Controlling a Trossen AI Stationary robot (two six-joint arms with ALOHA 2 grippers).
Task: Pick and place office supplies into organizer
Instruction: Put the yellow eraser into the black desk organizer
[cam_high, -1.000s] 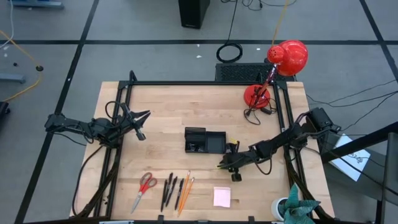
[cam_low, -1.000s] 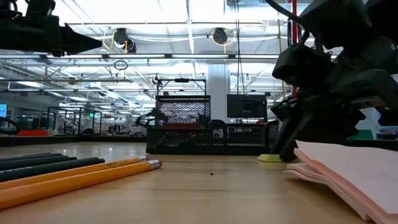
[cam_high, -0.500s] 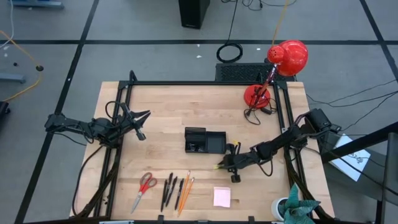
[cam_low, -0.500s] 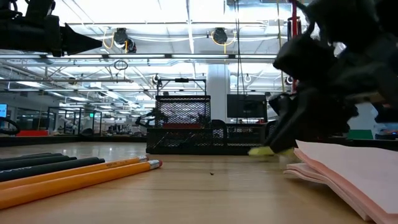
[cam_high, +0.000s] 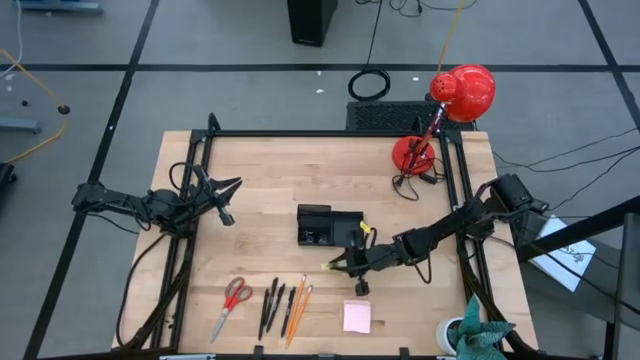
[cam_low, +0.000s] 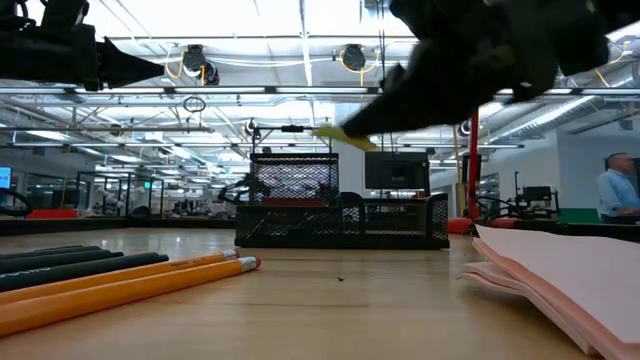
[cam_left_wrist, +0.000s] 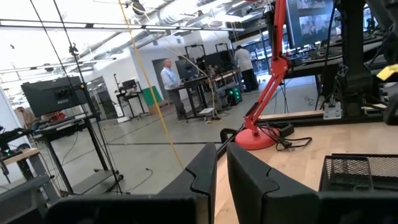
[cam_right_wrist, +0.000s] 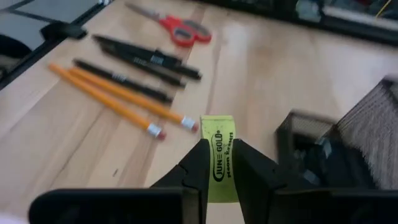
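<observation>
Organizer (cam_high: 330, 228) sits mid-table; just beside its near edge the right gripper (cam_high: 336, 265) pinches a small yellow item (cam_right_wrist: 219, 155). Well away, the left gripper (cam_high: 229, 186) hovers, fingers nearly closed, empty.

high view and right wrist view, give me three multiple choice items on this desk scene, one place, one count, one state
1. Where do the red scissors lie?
A. inside the organizer
B. on the table, left of the pens
C. beside the lamp

2. How many orange pencils lie on the table?
A. two
B. four
C. none

3. What is the right gripper doing?
A. hanging open and empty
B. shut on the yellow eraser
C. shut on a pen

Answers: 1 B, the high view shows them at the left end of the row, next to the pens. 2 A, the right wrist view shows two side by side. 3 B, the fingers pinch the yellow eraser, raised near the organizer.
</observation>
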